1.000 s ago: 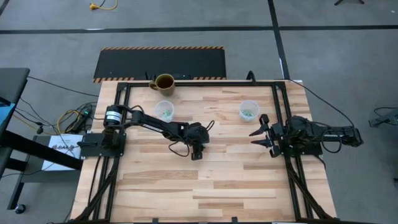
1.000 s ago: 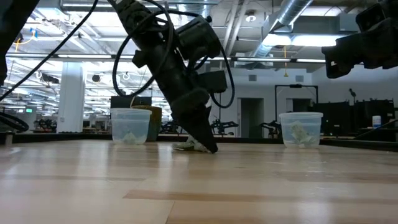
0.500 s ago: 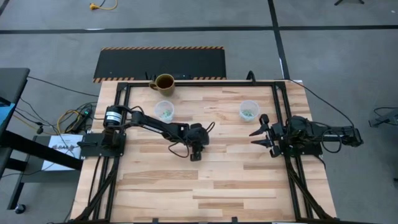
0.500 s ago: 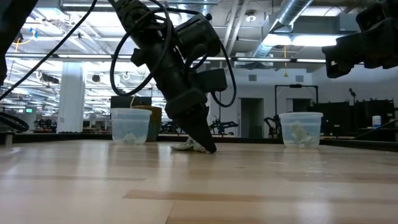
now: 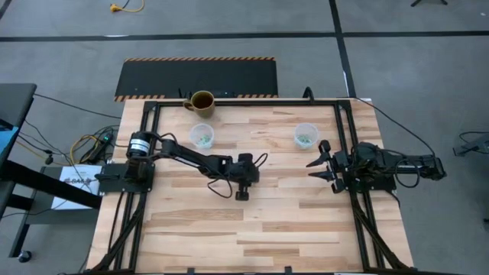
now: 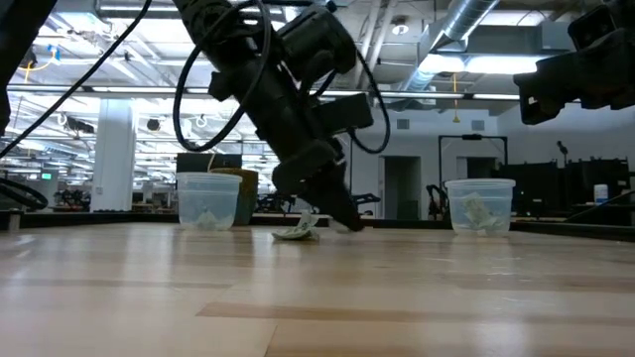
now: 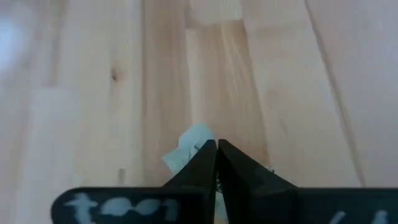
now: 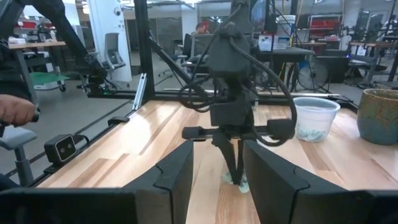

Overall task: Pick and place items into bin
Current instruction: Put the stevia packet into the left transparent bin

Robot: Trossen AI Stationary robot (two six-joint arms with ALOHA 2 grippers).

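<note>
One item, a small light-green and white crinkly wrapper, lies on the wooden table near its middle. My left gripper is shut, slanting down, with its tips right beside the item. In the left wrist view the item shows against the outer side of one finger. My right gripper waits open at the table's right side, with nothing between its fingers. Two small clear cup-shaped bins with light-green pieces inside stand at the far side. My left gripper's shut fingertips stand at the item's edge, slanting down from the table's far left. The item lies on the table beside them. I cannot tell whether a corner of the wrapper is caught between the fingers.
A brown mug stands at the far edge behind the left bin. Black frame rails run along the table's left and right sides. Bare wood lies across the near half. A person's hand shows in the room beyond the table.
My left gripper has shut beside the item. Its fingers have tipped flatter and their tips have shifted a little away from the item. The item has stayed on the table.
</note>
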